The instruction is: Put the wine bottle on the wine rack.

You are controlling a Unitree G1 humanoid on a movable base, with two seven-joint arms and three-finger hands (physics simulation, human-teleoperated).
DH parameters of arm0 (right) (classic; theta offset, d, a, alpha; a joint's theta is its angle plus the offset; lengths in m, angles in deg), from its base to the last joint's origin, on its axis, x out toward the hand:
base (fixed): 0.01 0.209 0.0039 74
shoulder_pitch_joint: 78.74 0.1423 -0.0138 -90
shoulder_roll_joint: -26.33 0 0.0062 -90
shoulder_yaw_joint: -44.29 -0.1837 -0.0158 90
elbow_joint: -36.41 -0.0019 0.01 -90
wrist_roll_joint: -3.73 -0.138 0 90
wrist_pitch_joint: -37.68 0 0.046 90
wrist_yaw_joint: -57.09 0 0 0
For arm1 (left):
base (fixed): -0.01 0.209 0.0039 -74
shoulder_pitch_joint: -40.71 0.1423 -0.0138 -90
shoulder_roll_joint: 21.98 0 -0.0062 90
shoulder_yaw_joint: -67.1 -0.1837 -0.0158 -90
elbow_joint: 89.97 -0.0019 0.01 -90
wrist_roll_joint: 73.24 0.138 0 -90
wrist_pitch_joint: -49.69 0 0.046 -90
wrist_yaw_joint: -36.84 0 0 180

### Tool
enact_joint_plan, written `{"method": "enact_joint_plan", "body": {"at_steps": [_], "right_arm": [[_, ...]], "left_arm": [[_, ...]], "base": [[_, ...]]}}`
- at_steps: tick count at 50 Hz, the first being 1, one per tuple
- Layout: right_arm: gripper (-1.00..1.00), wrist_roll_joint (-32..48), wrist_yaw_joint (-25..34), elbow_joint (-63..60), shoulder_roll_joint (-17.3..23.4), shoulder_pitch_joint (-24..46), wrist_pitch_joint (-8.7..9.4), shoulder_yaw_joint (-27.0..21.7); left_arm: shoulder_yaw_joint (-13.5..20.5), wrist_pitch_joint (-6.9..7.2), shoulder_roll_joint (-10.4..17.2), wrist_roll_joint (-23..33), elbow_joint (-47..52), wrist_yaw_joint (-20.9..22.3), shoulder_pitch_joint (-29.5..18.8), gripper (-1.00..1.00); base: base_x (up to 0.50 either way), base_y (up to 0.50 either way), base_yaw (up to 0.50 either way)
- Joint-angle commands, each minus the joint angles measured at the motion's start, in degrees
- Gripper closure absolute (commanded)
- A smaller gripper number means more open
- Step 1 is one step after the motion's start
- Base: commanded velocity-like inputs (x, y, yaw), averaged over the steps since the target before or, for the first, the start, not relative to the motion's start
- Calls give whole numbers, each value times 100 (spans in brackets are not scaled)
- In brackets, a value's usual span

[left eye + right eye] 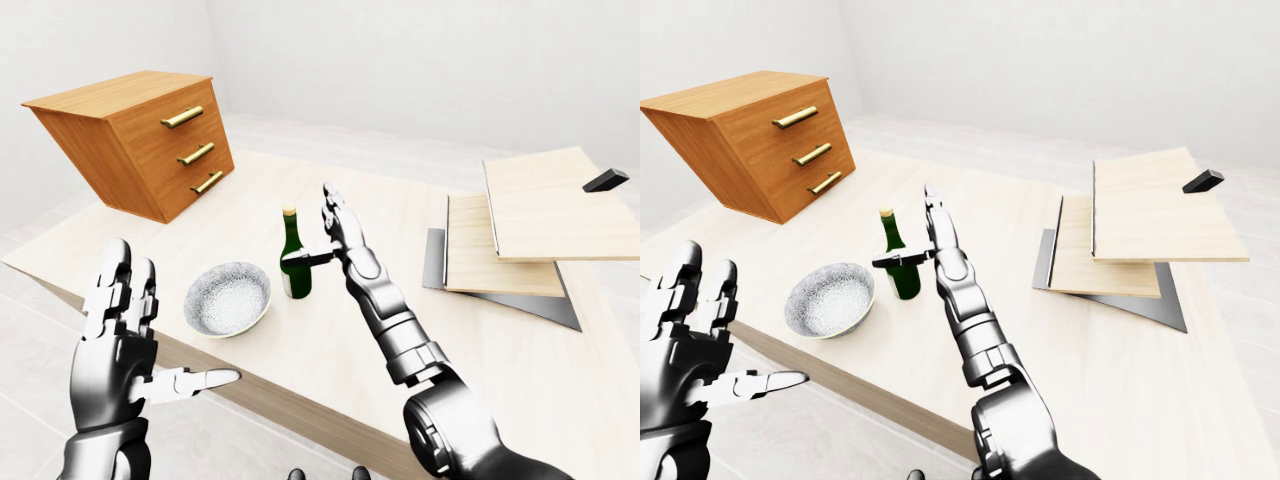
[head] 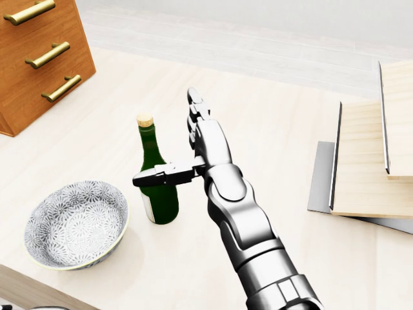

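Presently the reach-and-grasp step is under way. The right hand [image 2: 193, 152] is standing just beside the wine bottle [image 2: 157, 177], on its right in the head view, fingers [image 2: 197, 113] extended straight upward and thumb crossing the bottle's shoulder. The hand is spread wide and is not gripping anything; whether the thumb is touching the glass cannot be told. The bottle is standing upright on the pale table [image 2: 277, 110], near the patterned bowl [image 2: 77, 223] to its left. The left hand [image 1: 120, 330] is hovering open off the table's near edge, holding nothing. The wine rack [image 1: 540, 225], judged to be the stepped wooden panels at the right of the left-eye view, is sitting well apart from the bottle. In my judgement the next move is calling for the fingers to curl round the bottle's body before any lift, then a carry rightward.
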Motion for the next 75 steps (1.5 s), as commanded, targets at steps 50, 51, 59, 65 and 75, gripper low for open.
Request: {"method": "enact_joint_plan", "body": {"at_steps": [50, 51, 59, 65, 75], "right_arm": [[-100, -149, 14, 1525, -129, 1145, -67, -152], [-100, -150, 14, 1528, -129, 1146, -69, -152], [-100, -165, 28, 1665, -117, 1264, -119, -176], [-100, -159, 48, 1864, -94, 1386, -181, -199], [-100, -121, 76, 2165, -96, 1581, -224, -226]], "left_arm": [[-63, 0, -76, 20, -119, 52, 154, -100], [-63, 0, -76, 21, -116, 52, 154, -100], [-84, 0, -91, 45, -112, 52, 159, -100], [-59, 0, -75, 31, -93, 44, 130, -100], [-78, 0, -95, 44, -24, 40, 153, -100]], "base": [[0, 0, 0], [0, 0, 0], [0, 0, 0], [0, 0, 0], [0, 0, 0]]}}
